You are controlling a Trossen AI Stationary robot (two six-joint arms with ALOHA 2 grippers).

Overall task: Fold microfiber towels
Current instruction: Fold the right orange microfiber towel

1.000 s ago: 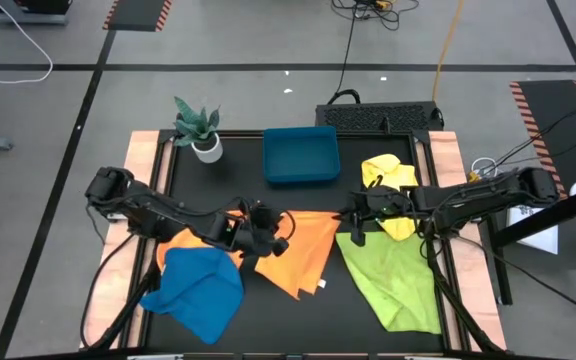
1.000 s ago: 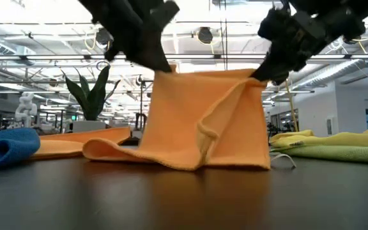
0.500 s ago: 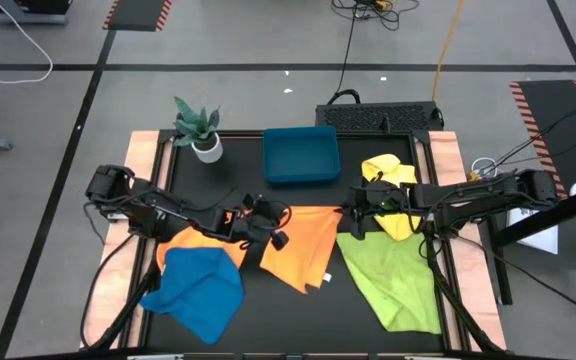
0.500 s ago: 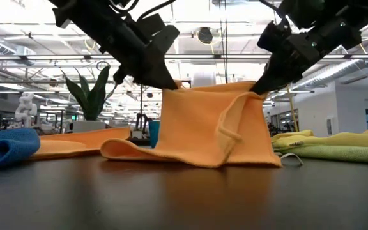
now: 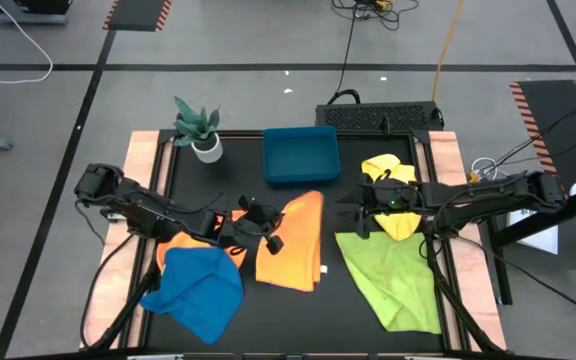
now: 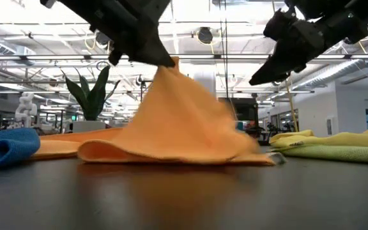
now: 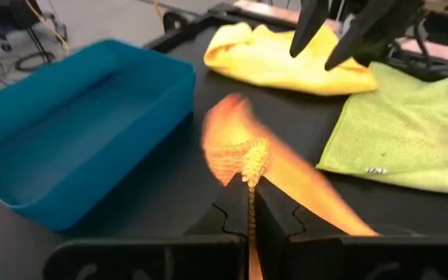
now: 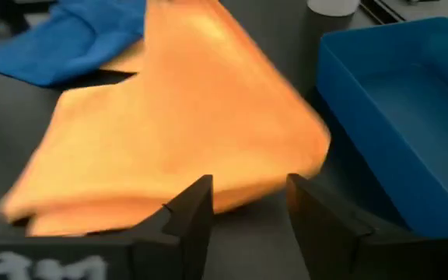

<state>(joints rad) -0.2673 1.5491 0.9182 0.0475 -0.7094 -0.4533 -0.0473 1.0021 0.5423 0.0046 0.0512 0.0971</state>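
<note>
2 dark, near-black arms show in the high view, each built of slim jointed segments with black cables looping off the base toward the lower frame. The left gripper (image 7: 249, 204) has 2 flat black fingers with stepped inner edges. The right gripper (image 8: 247, 204) has 2 matte black angular fingers, with white lettering at the lower left of the wrist view.

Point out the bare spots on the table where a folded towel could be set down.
Bare mat lies between the potted plant and the tray, and along the near edge between the blue towel and the lime green towel. The middle is crowded: orange towel, both arms.
</note>
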